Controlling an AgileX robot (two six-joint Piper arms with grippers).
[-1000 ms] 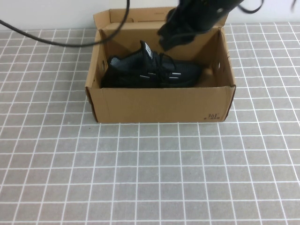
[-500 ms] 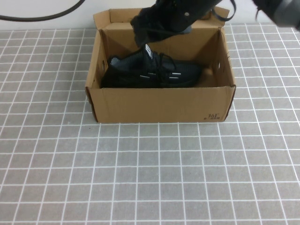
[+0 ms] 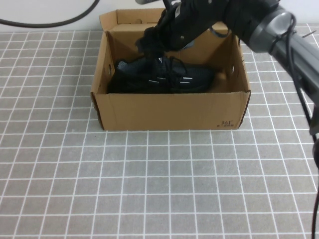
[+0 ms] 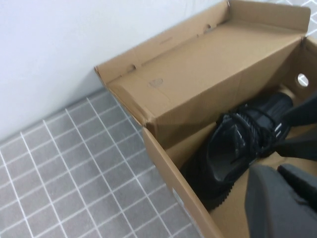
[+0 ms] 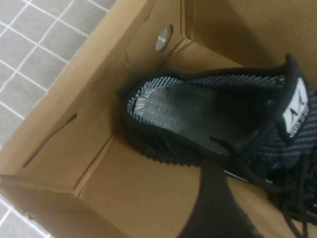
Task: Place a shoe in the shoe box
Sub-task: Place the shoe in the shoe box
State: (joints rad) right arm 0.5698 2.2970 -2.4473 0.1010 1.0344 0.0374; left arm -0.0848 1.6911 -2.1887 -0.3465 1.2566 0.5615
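Note:
The shoe [image 3: 164, 75], a black knit sneaker, lies inside the brown shoe box [image 3: 169, 112] with its heel to the left and its toe to the right. My right gripper [image 3: 152, 47] hangs low over the shoe's tongue and collar and looks open. One dark finger [image 5: 213, 208] stands beside the shoe [image 5: 208, 119], the other is outside the right wrist view. My left gripper [image 4: 278, 171] is shut on nothing, high up, off to the left of the shoe box [image 4: 208, 74]. I cannot make it out in the high view.
The box lid [image 3: 134, 17] stands up at the back against a white wall. A black cable [image 3: 50, 22] crosses the far left corner. The right arm [image 3: 279, 35] reaches in from the right over the box. Grey tiled table [image 3: 159, 189] surrounds the box.
The right gripper has moved left and down, from above the box's back right to just over the shoe's tongue. The shoe and box have not moved.

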